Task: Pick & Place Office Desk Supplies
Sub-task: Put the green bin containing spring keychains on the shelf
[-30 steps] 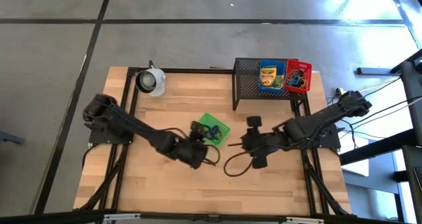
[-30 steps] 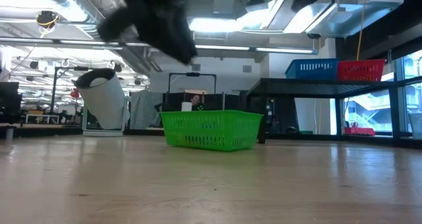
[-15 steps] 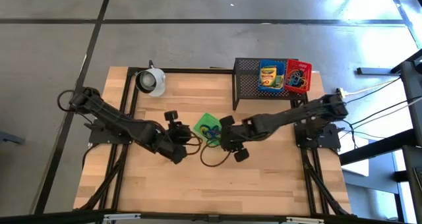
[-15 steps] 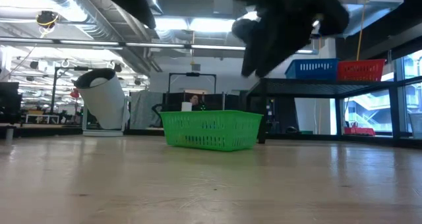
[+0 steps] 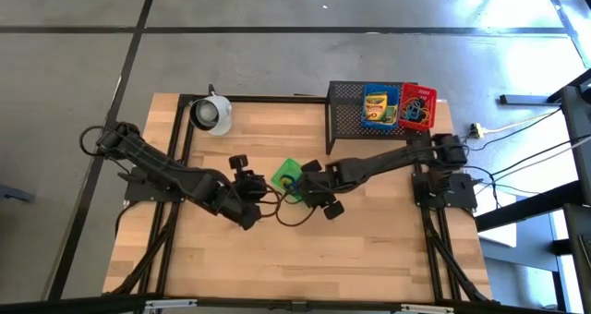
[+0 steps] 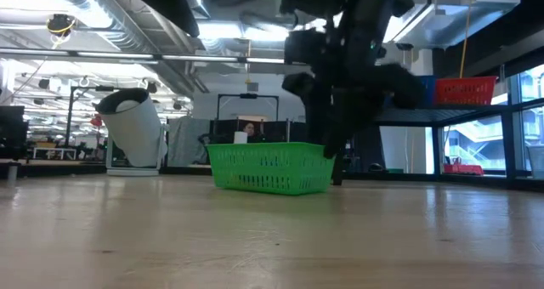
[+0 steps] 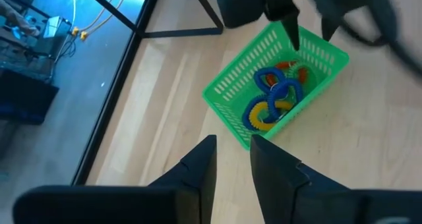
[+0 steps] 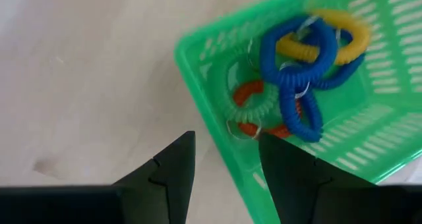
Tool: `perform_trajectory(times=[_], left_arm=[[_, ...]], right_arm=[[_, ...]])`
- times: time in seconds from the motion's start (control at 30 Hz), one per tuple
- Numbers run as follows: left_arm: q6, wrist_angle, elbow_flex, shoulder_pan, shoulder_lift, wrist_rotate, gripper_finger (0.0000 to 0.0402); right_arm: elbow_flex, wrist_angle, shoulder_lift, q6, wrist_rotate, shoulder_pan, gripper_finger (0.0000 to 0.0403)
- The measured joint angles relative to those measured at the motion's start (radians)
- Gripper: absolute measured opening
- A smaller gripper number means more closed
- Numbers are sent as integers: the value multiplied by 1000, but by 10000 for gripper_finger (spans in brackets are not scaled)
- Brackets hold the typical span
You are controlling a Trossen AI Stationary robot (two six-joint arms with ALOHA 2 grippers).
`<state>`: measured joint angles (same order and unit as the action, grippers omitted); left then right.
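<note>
From above, my right gripper (image 5: pixel 303 182) hangs over the small green plastic mesh basket (image 5: pixel 286 173) mid-table, with my left gripper (image 5: pixel 247 187) just beside it. Past my right fingers (image 8: pixel 173 166), slightly parted and empty, coiled blue, yellow, orange and green rubber-band loops (image 8: pixel 303 72) lie inside the basket. My left fingers (image 7: pixel 201 166) are nearly closed, holding nothing.

We can read no lettering anywhere; the crayon box (image 5: pixel 375 106) in the rack (image 5: pixel 343 120) shows only unreadable print.
</note>
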<state>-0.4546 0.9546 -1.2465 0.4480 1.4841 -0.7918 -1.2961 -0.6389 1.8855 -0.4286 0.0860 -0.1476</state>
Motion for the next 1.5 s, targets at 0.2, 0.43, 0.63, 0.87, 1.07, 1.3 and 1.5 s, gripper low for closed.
perform_trajectory(times=[0.2, 0.43, 0.63, 0.87, 1.07, 1.3, 1.5], left_arm=[[-40, 0, 0, 0, 0, 0, 77], [-110, 0, 0, 0, 0, 0, 66], [-110, 0, 0, 9, 0, 0, 55], [-111, 30, 0, 43, 1, 0, 39], [-145, 69, 0, 58, 1, -6, 22], [-162, 83, 0, 61, 1, -36, 7], [-164, 83, 0, 61, 1, -52, 3]], right_arm=[[0, -4, 43, -3, 2, 13, 166], [0, -5, 48, -10, 3, 13, 92], [0, -15, 48, 5, 4, 12, 11], [0, -42, -7, 28, 7, -38, 7], [0, -57, -144, 40, 73, -100, 8], [0, -95, -350, 74, 245, -75, 8], [0, -123, -464, 73, 242, 59, 8]])
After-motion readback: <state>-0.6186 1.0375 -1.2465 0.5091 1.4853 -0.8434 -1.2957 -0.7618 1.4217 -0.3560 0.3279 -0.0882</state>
